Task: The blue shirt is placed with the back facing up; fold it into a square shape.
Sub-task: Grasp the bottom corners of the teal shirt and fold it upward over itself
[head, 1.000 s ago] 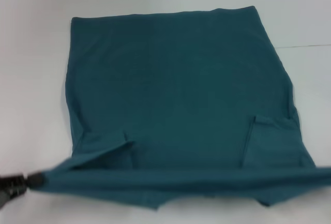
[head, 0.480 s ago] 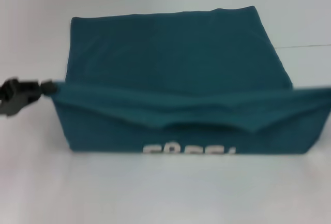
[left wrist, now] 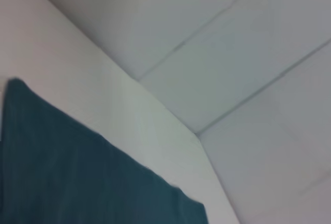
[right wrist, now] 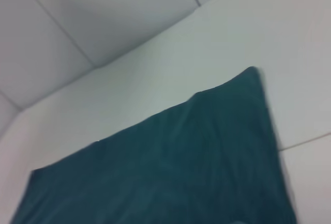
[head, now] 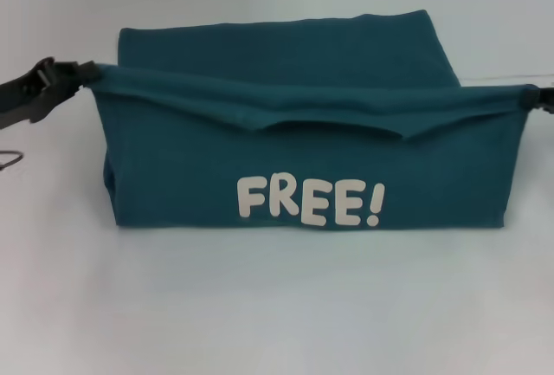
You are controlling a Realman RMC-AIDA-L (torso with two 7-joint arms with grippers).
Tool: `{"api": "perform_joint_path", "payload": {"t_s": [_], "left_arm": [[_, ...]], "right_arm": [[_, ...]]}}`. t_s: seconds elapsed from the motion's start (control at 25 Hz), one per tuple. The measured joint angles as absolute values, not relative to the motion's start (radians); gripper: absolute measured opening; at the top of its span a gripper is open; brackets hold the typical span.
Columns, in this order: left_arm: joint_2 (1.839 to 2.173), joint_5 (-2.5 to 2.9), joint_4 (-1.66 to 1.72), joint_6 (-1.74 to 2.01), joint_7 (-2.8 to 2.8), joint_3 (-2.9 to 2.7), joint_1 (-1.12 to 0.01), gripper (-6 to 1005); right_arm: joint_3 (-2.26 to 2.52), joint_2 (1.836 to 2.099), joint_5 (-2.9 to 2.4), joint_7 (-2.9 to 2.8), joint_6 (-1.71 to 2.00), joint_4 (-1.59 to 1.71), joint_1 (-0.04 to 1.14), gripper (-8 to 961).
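The blue shirt [head: 286, 54] lies on the white table [head: 277, 306]. Its near part is lifted and drawn toward the far edge, so a face with white "FREE!" lettering [head: 308, 202] hangs toward me. My left gripper [head: 80, 73] is shut on the raised edge's left corner. My right gripper [head: 540, 98] holds the right corner at the picture's right border and is mostly cut off. The raised edge sags a little in the middle. The left wrist view [left wrist: 77, 177] and the right wrist view [right wrist: 176, 167] each show flat shirt fabric, but no fingers.
A thin wire hangs from my left arm at the far left. A seam line [head: 511, 76] runs across the table at the right. The wrist views show the table's far edge and grey wall panels [left wrist: 232, 53] beyond.
Both grippers have raised the shirt's near edge and carried it away from me, toward the far edge. The folded-over part has turned up, and the "FREE!" lettering has come fully into view.
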State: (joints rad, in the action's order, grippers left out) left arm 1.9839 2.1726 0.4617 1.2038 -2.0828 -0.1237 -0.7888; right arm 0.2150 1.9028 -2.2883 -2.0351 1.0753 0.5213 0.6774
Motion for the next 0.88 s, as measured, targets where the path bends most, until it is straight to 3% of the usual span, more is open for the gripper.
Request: {"api": "perform_joint_path", "payload": {"t_s": [0.52,0.88], "left_arm": [[2.009,2.101,0.357,0.883,-1.913,-0.125,-0.887,30],[2.02,2.086,0.345,0.818,-1.898,-0.126,-0.886,30]], "right_arm": [[0.326,1.952,-2.274,-1.906,0.702,0.439,0.829,73],[0.385,1.95,-2.274,-1.889,0.596,0.417,0.884,76]]}}
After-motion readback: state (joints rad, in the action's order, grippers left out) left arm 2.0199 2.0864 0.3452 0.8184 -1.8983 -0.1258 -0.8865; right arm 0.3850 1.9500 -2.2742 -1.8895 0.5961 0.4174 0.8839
